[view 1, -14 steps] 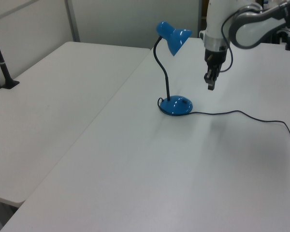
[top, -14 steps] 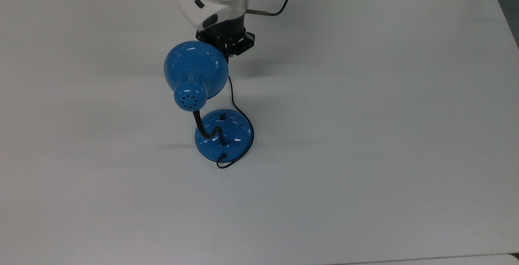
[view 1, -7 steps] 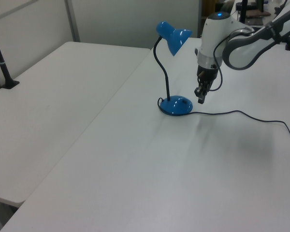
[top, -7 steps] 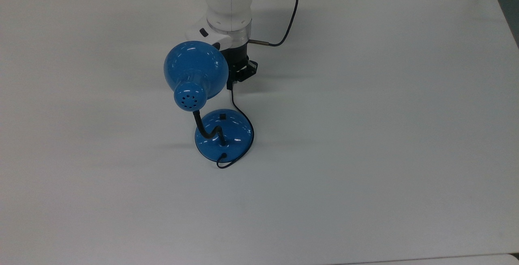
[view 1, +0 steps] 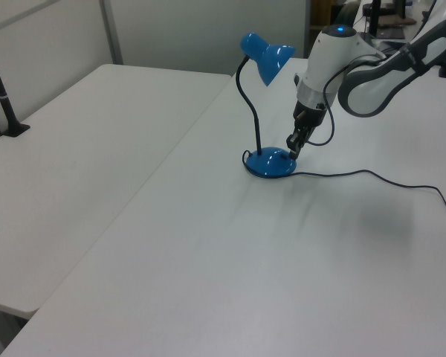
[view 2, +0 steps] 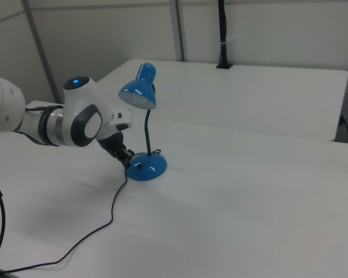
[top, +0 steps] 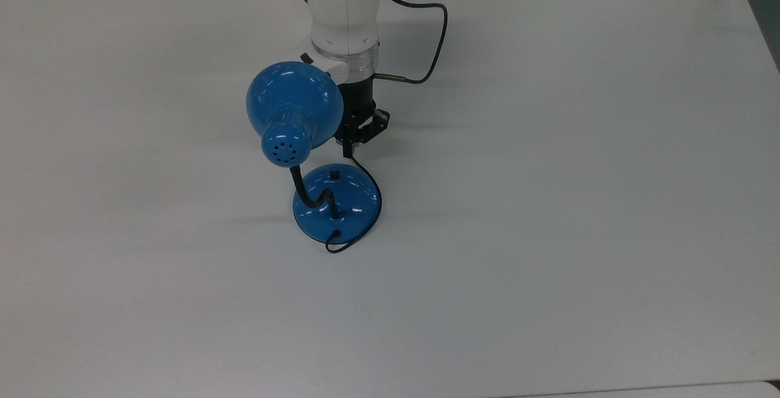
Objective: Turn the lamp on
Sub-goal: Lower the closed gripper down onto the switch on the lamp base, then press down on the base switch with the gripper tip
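Jaws, whose opening I cannot tell, hang just beside the lamp base's switch on the desk.

the lamp shade covers part of the arm's wrist in the top view; how the jaws stand is too small to tell; the cord runs off the left view's right edge.

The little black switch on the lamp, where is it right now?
In the top view the switch sits on the lamp's blue base, on the side facing the gripper, whose tip hangs just above it.
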Motion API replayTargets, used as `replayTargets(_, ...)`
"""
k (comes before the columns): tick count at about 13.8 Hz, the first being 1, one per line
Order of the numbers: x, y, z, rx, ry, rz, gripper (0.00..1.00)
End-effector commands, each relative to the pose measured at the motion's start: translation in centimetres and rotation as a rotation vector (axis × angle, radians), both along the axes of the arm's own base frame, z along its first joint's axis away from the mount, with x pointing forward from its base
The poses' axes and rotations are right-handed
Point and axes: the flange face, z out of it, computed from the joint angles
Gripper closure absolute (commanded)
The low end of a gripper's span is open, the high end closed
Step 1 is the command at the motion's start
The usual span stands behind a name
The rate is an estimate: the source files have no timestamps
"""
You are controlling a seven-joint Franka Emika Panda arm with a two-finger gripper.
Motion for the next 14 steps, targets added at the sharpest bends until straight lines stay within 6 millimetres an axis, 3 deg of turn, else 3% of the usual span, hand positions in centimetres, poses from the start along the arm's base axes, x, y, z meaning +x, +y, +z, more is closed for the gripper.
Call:
replayTargets(1,0.8,0.0,0.2,-0.044,-0.069,0.039,1.00)
replayTargets(14,2.4,-1.1,-0.9,-0.106,-0.098,0.095,1.00)
